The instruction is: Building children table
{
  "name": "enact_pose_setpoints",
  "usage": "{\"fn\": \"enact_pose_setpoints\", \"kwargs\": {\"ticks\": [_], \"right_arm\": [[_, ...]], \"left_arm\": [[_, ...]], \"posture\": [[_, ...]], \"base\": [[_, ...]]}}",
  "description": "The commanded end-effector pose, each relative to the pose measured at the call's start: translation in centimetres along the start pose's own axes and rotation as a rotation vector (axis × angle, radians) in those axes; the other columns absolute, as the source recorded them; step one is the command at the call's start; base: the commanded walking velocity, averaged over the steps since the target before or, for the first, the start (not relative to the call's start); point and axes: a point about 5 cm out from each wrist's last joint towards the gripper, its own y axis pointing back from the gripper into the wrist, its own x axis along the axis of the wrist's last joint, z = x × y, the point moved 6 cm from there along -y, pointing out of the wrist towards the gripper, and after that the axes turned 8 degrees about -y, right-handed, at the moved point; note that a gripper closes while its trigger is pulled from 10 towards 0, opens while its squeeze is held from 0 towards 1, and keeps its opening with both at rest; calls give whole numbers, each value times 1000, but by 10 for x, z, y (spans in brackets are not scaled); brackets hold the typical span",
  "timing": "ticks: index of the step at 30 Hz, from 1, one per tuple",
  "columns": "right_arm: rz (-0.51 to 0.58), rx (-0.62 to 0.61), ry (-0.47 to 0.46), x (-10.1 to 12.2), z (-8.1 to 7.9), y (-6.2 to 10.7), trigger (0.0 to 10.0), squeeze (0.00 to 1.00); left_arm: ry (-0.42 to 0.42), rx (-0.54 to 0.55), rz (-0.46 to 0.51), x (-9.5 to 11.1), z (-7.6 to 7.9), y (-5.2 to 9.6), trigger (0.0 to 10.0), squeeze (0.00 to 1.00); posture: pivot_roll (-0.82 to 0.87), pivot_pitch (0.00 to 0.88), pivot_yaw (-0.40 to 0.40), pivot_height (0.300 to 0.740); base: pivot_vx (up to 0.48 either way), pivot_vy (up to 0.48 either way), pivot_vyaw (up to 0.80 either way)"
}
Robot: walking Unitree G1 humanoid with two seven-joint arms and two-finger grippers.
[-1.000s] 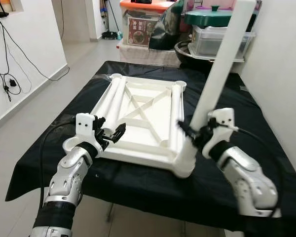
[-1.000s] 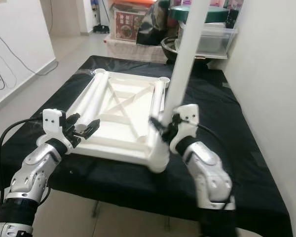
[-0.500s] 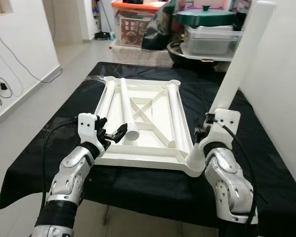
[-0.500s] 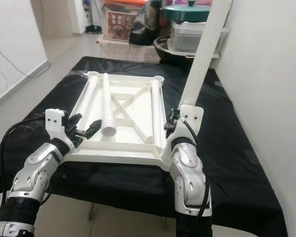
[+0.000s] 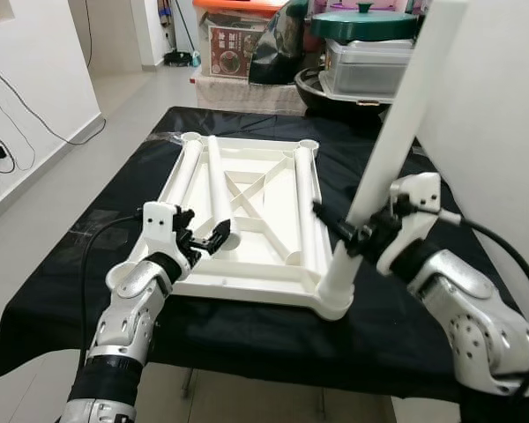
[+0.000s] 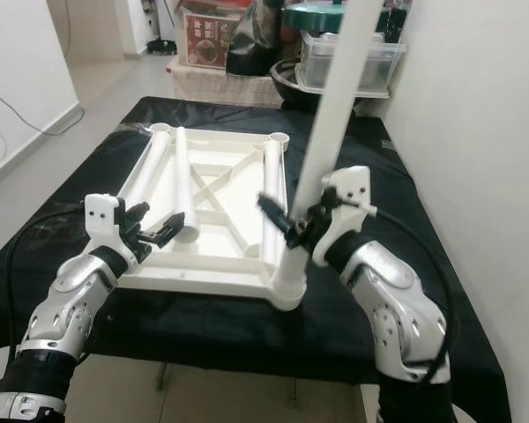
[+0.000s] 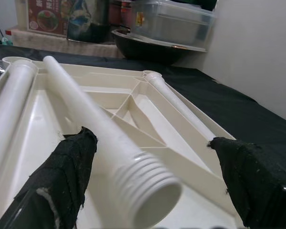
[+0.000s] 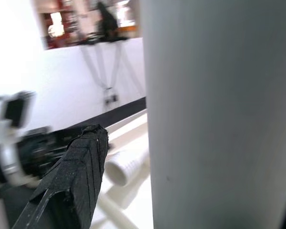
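Observation:
An upside-down white tabletop (image 5: 247, 275) lies on the black-covered table. One white leg (image 5: 406, 106) stands upright in the socket at its near right corner (image 5: 335, 300). My right gripper (image 5: 348, 218) straddles that leg low down, open, with one finger (image 8: 71, 181) a gap away from the leg and the other hidden behind it. Three more legs lie inside the tabletop. My left gripper (image 7: 152, 140) is open, its fingers either side of the threaded end of a loose leg (image 5: 216, 189) without touching it.
The black cloth (image 5: 247, 339) hangs over the table's near edge. A white wall (image 5: 502, 106) stands close on the right. Storage boxes and a lidded pot (image 5: 370, 53) crowd the space behind the table. Open floor (image 5: 62, 176) lies to the left.
The camera has shifted. My right forearm has swung out to the right and its gripper has turned, so one finger now shows left of the upright leg. The left gripper stays by the threaded end.

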Motion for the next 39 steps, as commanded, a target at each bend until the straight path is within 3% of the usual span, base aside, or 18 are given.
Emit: {"fn": "enact_pose_setpoints", "kwargs": {"ticks": [1,2,3,4,5,9,10,14,18,19,20,21,24,26,32,35,38,39], "right_arm": [[-60,90,11,-20,-15,-10,10000,0],[-60,90,11,-20,-15,-10,10000,0],[-73,88,14,-25,-14,-12,7490,0],[-73,88,14,-25,-14,-12,7490,0],[-92,59,19,-33,-7,-14,4078,0],[-99,47,15,-34,-1,-14,3647,0],[-94,41,5,-34,1,-14,0,0],[-87,-12,-18,-38,10,-11,0,0],[-98,-214,-50,-46,37,-10,0,0],[-73,-356,-114,-50,52,-7,0,0],[-73,-356,-114,-50,52,-7,0,0],[-79,-630,-198,-67,74,5,0,0],[-102,-738,-202,-75,80,12,0,0],[-85,-947,-229,-78,83,22,0,0],[-51,-1062,-192,-68,79,23,0,0],[-60,-1069,-95,-52,76,9,0,0],[-70,-1012,-86,-51,69,-4,0,0],[-62,-959,-111,-51,63,-11,10000,0]], "left_arm": [[-13,5,-5,-1,-4,0,10000,0],[-13,5,-5,-1,-4,0,10000,0],[-14,7,-4,-1,-5,1,10000,0],[-14,7,-4,-1,-5,1,10000,0],[-6,16,-4,-3,-4,2,10000,0],[-2,17,-3,-3,-2,4,10000,0],[-3,13,-4,-3,-2,5,10000,0],[-17,16,-23,-7,-6,7,10000,0],[-20,8,-9,1,-8,4,10000,0],[-22,7,-7,1,-8,3,10000,0],[-22,7,-7,1,-8,3,10000,0],[-22,15,-11,-1,-10,2,10000,0],[-19,19,-11,-2,-9,2,10000,0],[-8,8,-7,-1,-1,0,10000,0],[-3,2,-9,-2,4,0,10000,0],[-1,18,-1,1,2,-4,10000,0],[-2,37,0,0,-3,-4,10000,0],[1,47,-2,-1,-4,-4,10000,0]], "posture": [[55,0,-85,740],[55,0,-85,740],[59,0,-86,740],[59,0,-86,740],[72,0,-89,740],[74,0,-89,740],[72,0,-85,740],[73,0,-81,740],[62,0,-76,740],[55,0,-73,740],[55,0,-73,740],[53,0,-68,740],[54,0,-67,740],[61,0,-64,740],[66,0,-64,740],[64,0,-83,740],[59,0,-84,740],[59,0,-85,740]], "base": [[0,0,0],[0,0,0],[0,0,0],[0,0,0],[0,0,0],[0,0,0],[0,0,0],[0,0,0],[0,0,0],[0,0,0],[0,0,0],[0,0,0],[0,0,0],[0,0,0],[0,0,0],[0,0,0],[0,0,0],[0,0,0]]}}
